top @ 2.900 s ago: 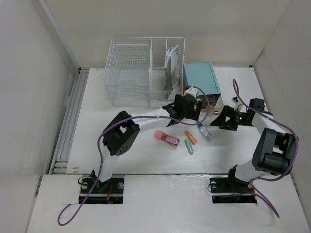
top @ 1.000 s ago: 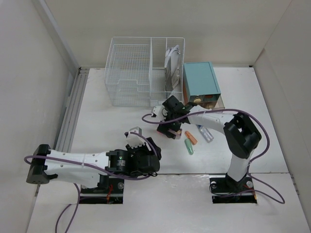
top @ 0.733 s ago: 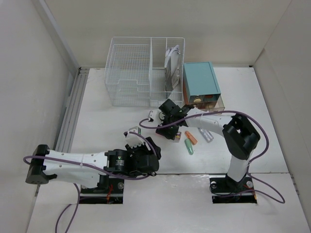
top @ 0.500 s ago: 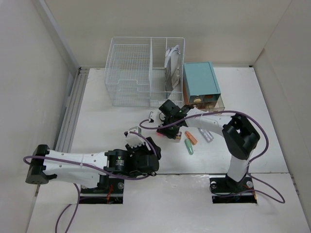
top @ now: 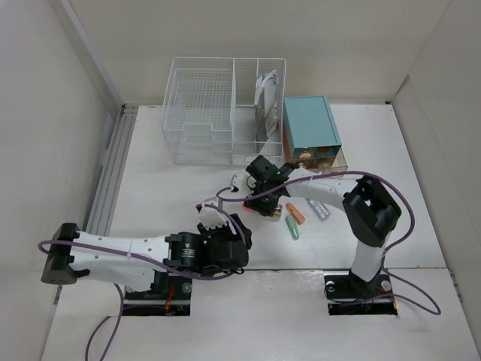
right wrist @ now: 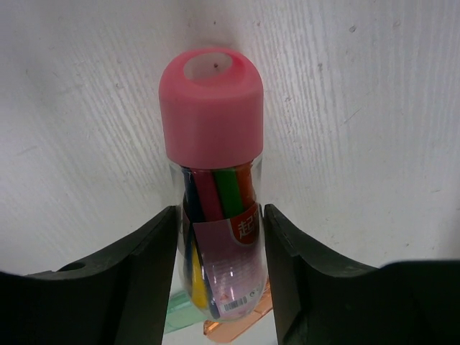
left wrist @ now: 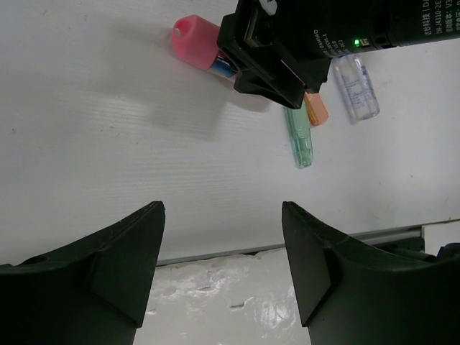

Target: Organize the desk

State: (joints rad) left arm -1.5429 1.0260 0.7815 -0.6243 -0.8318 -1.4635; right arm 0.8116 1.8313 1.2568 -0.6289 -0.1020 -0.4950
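Note:
The desk (top: 150, 188) is a wide white tabletop. A clear tube of coloured markers with a pink cap (right wrist: 212, 100) lies on it, and the tube also shows in the left wrist view (left wrist: 195, 39). My right gripper (top: 261, 201) reaches left over it, and in the right wrist view (right wrist: 220, 212) its fingers press both sides of the tube's body. My left gripper (top: 213, 213) is open and empty, raised near the desk's front edge, which shows between its tips in the left wrist view (left wrist: 221, 208). It faces the tube from the near side.
A green tube (top: 292, 228), an orange tube (top: 295, 213) and a small clear bottle (top: 319, 207) lie just right of the right gripper. A teal drawer box (top: 309, 128) with its drawer open and a white wire basket (top: 218, 113) stand behind. A grey rail (top: 109, 180) runs along the left edge.
The left arm has pulled back from the drawer box to the desk's front. The right gripper has crossed left to the pink-capped tube and its fingers have come round it.

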